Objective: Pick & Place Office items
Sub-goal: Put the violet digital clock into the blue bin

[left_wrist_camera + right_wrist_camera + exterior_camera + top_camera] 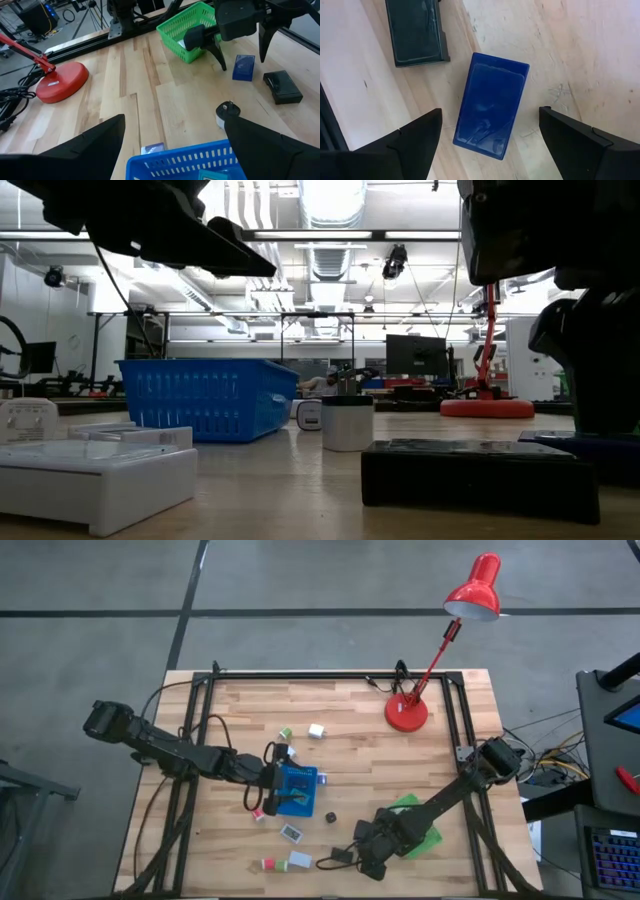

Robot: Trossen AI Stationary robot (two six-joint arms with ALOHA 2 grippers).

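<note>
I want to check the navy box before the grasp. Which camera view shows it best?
The right wrist view: the navy box lies flat on the wood, whole, between the open right gripper fingers. The left wrist view shows it small beside the green tray. In the high view the arm hides it; in the low view I cannot identify it.

From above, we cannot see the navy flat rectangular box [490, 106] at all, since the right arm's dark gripper [362, 858] covers it. The blue slotted plastic tray [297, 790] is half hidden under the left arm's dark gripper [272, 780], so we cannot make out its contents. At table height, both arms are cut off by the top edge. The small scattered coloured blocks [268, 864] are too tiny for us to identify.
</note>
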